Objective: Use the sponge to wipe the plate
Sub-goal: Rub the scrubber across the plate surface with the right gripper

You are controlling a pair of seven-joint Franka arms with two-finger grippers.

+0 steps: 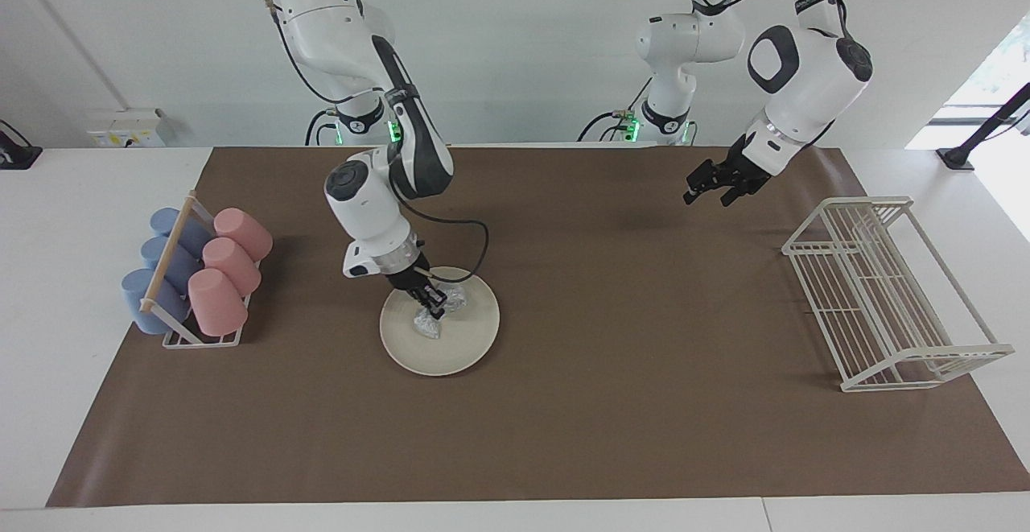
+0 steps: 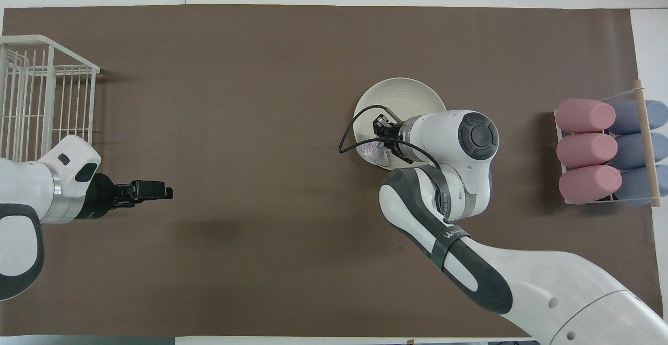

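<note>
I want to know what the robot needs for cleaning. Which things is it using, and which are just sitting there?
Using:
- plate
- sponge, on the plate
- right end effector, shut on the sponge

Just there:
- pink cups and blue cups in their holder
- white wire rack
- left end effector, waiting over the brown mat

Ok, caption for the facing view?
Right hand presses the sponge onto the plate; left hand waits open over the mat.

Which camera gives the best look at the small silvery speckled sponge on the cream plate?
The facing view: the silvery speckled sponge shows on the cream plate, pinched by the right gripper. Overhead, the right arm's wrist covers part of it, leaving one silvery corner.
</note>
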